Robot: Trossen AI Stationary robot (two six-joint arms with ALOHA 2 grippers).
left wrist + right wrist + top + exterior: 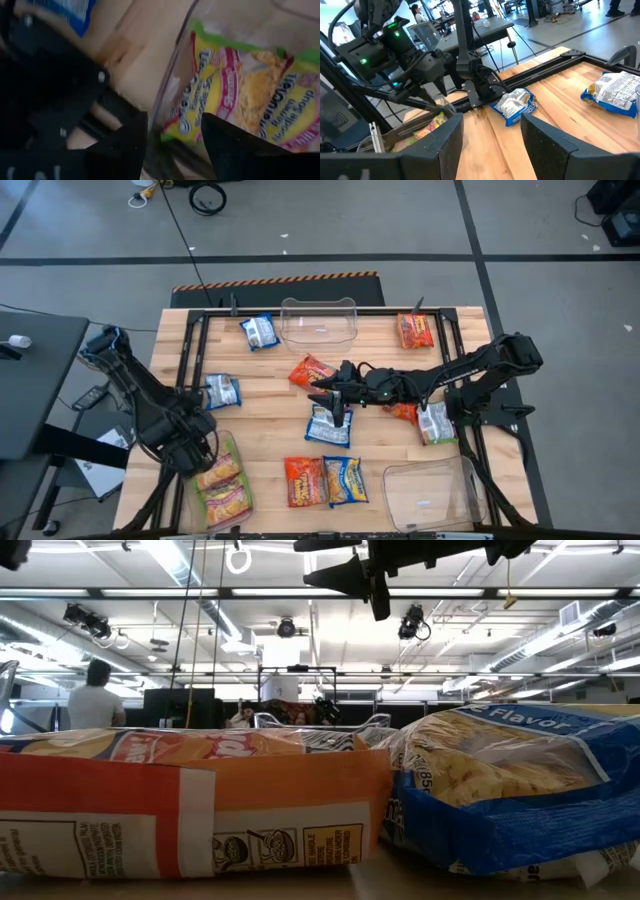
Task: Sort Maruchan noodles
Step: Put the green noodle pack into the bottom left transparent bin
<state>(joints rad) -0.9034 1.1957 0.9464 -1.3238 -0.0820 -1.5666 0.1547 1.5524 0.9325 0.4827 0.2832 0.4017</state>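
Note:
Maruchan packets lie flat across the wooden table. Two green-pink-yellow packets [224, 485] lie in a clear bin [237, 450] at the near left. My left gripper [175, 135] is open above that bin's rim, with those packets [227, 90] just ahead of it, and holds nothing. My right gripper [336, 398] reaches from the right to the table's middle. It is open [492, 135], raised well above the table [368, 585] and empty. A blue packet [328, 425] lies just near of it and a red-orange one [311, 370] just far of it.
Other blue packets [260, 332] [222, 391] lie at the far left and left, a red one [415, 330] at the far right. A red [303, 480] and blue [345, 480] pair sits near the front edge. Clear bins [320, 320] [430, 490] stand far centre and near right. A green packet [437, 423] lies under the right arm.

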